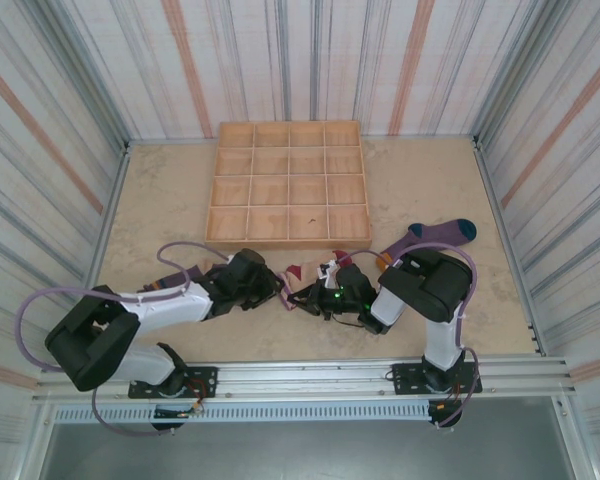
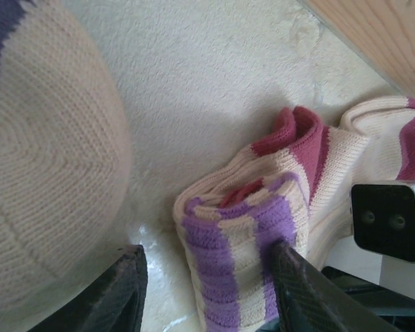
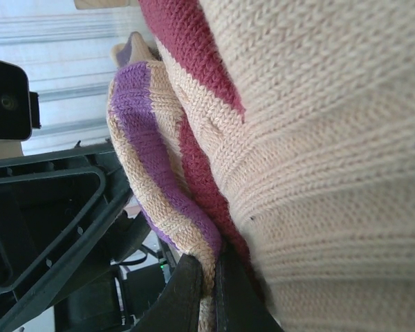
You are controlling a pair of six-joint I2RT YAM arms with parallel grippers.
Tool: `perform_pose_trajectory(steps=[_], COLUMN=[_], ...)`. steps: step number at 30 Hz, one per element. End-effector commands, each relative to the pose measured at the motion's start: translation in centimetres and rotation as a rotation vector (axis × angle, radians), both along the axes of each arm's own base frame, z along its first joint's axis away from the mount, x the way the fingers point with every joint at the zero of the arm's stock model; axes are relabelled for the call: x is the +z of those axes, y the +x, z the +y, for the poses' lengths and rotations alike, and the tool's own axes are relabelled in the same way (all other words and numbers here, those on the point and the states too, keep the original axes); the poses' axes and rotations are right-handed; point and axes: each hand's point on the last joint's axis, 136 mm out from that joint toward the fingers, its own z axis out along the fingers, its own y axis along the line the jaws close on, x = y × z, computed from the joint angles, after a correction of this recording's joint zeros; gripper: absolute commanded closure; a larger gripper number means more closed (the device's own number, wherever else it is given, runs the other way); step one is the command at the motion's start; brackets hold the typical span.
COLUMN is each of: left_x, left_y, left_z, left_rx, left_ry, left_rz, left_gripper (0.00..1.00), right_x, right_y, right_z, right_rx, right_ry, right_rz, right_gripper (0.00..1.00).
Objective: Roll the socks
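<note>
One cream sock, right hand pinching it, left hand parted

I see a pale, sandy desk with stripy walls on three sides. A wooden tray of little boxes sits at the back.

Top view: bright, even, diffuse light, no hard glare. Table pale, a bit washed out. Soft short shadows under the arms and along the tray's near edge. Walls bow slightly at the edges, wide-angle lens.

Left wrist: well lit; tabletop muted grey-beige, w/ a shiny patch low centre. Tan sock toe close up, soft focus.

Right wrist: cream sock knit sharp mid-frame, blurring twd the rt edge; bright bkgd top left, dark below.
</note>
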Motion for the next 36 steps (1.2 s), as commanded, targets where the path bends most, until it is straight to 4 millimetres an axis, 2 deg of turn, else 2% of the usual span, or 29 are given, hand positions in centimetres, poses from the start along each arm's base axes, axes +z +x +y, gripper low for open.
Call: perform_pose_trajectory(steps=[1,8,14,19,24,28,30,36], left_x=[0.9,-0.2,-1.5,-1.5,-0.9,-0.3,-0.2,-0.2], left_y=[1.2,0.8,0.3,-0.2,-1.0,-1.6,-2.0,-2.4], left_z=[-0.9,-1.0,-0.2,0.5,1.3,1.8,1.9,2.1], left_rx=[0.003,0.006,0.035,0.035,0.021,0.030,0.033,0.043], left_ry=[-0.022,-0.019,0.024,0.089,0.163,0.183,0.182,0.154], left_rz=[-0.070,-0.048,0.009,0.061,0.141,0.189,0.213,0.257], left_gripper=[0.49,0.52,0.74,0.90,0.98,1.00,1.00,1.00], right_x=[-8.6,-8.6,-8.2,-7.4,-5.4,-1.6,0.1,3.7], right_y=[-3.0,-2.8,-2.5,-2.4,-2.1,-1.7,-1.7,-2.6], right_z=[-4.9,-4.8,-4.9,-4.4,-4.4,-3.5,-2.9,-1.2], right_rx=[-0.055,-0.053,-0.049,0.017,0.106,0.203,0.249,0.310], right_ry=[-0.293,-0.292,-0.288,-0.328,-0.478,-0.606,-0.675,-0.884], right_rz=[0.261,0.264,0.244,0.187,0.016,-0.224,-0.353,-0.749], right_gripper=[1.00,1.00,1.00,1.00,0.81,0.60,0.54,0.47])
